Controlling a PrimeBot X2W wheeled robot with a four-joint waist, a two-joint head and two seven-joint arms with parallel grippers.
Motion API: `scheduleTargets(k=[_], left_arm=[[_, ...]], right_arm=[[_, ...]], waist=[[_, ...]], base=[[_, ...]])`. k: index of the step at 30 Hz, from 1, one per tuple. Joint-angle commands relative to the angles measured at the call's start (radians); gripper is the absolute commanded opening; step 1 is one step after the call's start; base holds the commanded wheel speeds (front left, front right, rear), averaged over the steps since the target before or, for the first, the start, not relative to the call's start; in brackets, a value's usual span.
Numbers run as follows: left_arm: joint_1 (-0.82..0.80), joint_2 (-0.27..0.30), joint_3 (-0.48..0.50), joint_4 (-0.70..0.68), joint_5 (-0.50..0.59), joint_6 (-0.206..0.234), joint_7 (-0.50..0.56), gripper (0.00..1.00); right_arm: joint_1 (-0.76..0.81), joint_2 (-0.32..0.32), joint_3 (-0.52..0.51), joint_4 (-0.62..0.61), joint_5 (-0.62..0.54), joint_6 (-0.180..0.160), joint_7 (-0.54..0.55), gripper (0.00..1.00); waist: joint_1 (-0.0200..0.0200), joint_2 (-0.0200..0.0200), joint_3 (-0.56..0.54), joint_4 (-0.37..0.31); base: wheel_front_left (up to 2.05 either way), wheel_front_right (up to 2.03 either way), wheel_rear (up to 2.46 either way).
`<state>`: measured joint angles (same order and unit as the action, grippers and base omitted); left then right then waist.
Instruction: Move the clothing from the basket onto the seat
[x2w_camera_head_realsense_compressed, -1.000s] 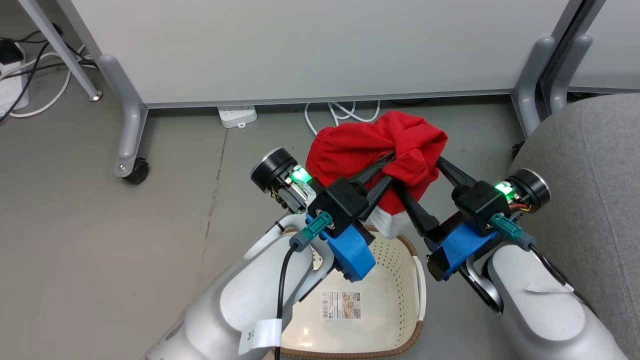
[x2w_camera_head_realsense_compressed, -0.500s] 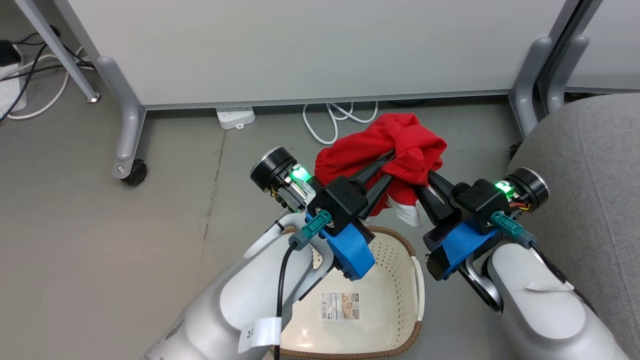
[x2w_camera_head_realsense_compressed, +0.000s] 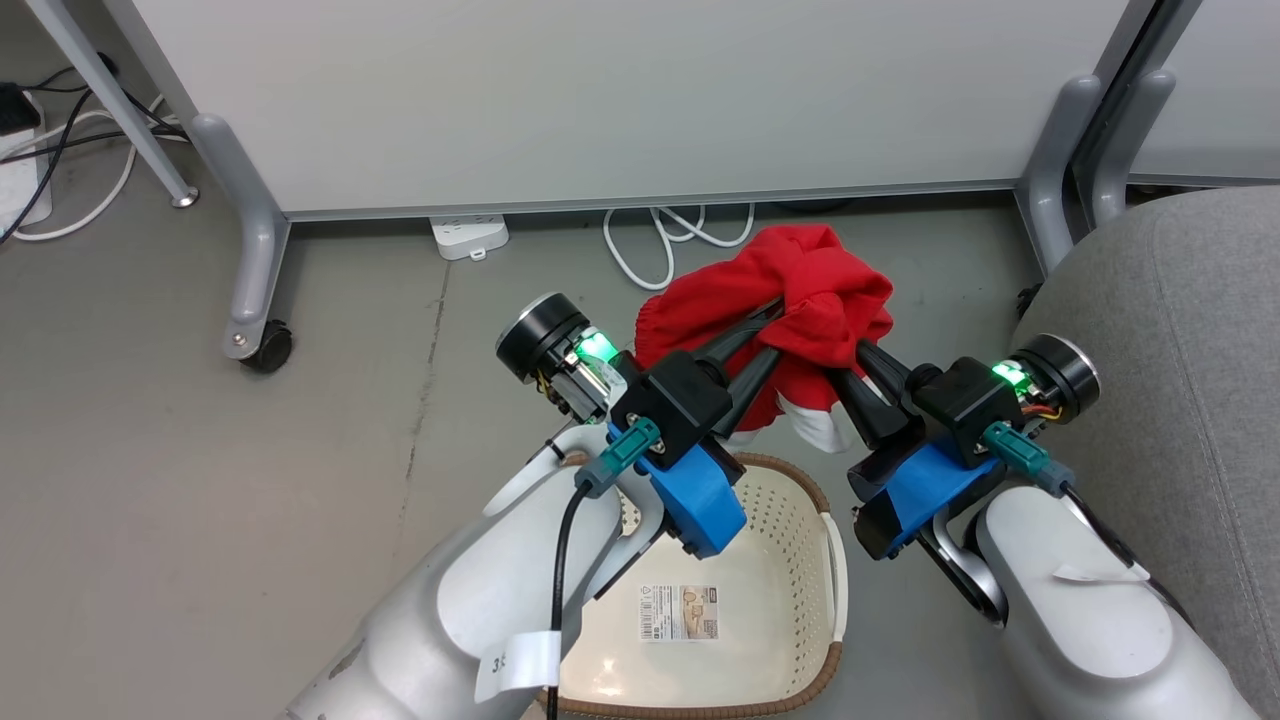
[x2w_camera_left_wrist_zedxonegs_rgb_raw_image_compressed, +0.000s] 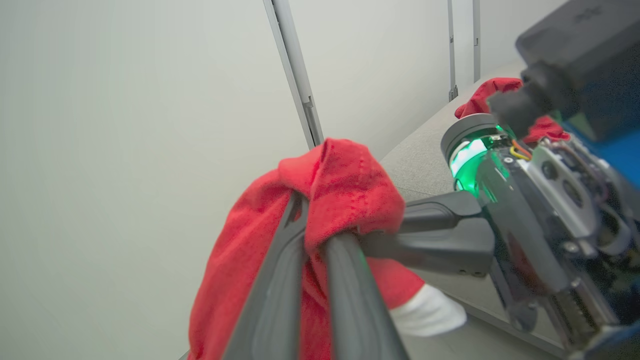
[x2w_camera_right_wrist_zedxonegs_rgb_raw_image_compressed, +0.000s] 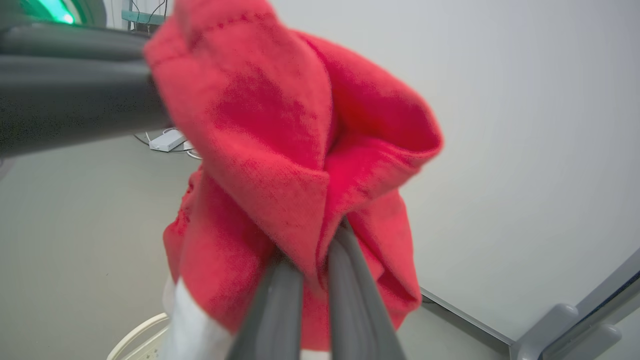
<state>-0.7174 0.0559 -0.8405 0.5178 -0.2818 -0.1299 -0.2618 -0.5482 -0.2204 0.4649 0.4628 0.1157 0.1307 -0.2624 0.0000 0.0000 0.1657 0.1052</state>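
A red garment with white trim, the clothing (x2w_camera_head_realsense_compressed: 800, 290), hangs bunched in the air above the far end of the basket (x2w_camera_head_realsense_compressed: 790, 610). My left gripper (x2w_camera_head_realsense_compressed: 783, 316) is shut on it from the left. From the right, my right gripper (x2w_camera_head_realsense_compressed: 850, 347) is shut on the same bundle. In the left wrist view the clothing (x2w_camera_left_wrist_zedxonegs_rgb_raw_image_compressed: 345, 190) drapes over the left gripper (x2w_camera_left_wrist_zedxonegs_rgb_raw_image_compressed: 314, 220). The right wrist view has the right gripper (x2w_camera_right_wrist_zedxonegs_rgb_raw_image_compressed: 311, 252) pinching a fold of the clothing (x2w_camera_right_wrist_zedxonegs_rgb_raw_image_compressed: 280, 125). The grey seat (x2w_camera_head_realsense_compressed: 1180, 330) lies to the right, and another red garment (x2w_camera_left_wrist_zedxonegs_rgb_raw_image_compressed: 492, 90) rests on it.
The basket's bottom shows a paper label (x2w_camera_head_realsense_compressed: 680, 612). A white partition (x2w_camera_head_realsense_compressed: 620, 90) on grey castor legs (x2w_camera_head_realsense_compressed: 250, 290) stands just beyond the clothing. A power strip (x2w_camera_head_realsense_compressed: 468, 235) and white cables (x2w_camera_head_realsense_compressed: 670, 235) lie on the grey floor under it.
My right gripper's fingers, spread around the clothing a second ago, have shut on it. The bundle has drawn up tighter. The left gripper has kept its grip.
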Motion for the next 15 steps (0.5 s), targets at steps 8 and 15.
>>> scheduleTargets(k=[8, 15], left_arm=[[0.006, -0.002, 0.015, 0.009, 0.010, -0.001, -0.005, 1.00], [0.013, 0.003, 0.023, 0.014, 0.020, -0.001, -0.005, 1.00]], right_arm=[[0.013, -0.001, -0.020, -0.011, 0.008, 0.000, -0.004, 0.00], [0.023, 0.008, -0.076, -0.024, 0.007, 0.000, -0.004, 0.00]], waist=[[0.0000, 0.0000, 0.004, -0.003], [0.0000, 0.0000, 0.021, -0.026]], base=[[0.00, 0.00, 0.00], [0.00, 0.00, 0.00]])
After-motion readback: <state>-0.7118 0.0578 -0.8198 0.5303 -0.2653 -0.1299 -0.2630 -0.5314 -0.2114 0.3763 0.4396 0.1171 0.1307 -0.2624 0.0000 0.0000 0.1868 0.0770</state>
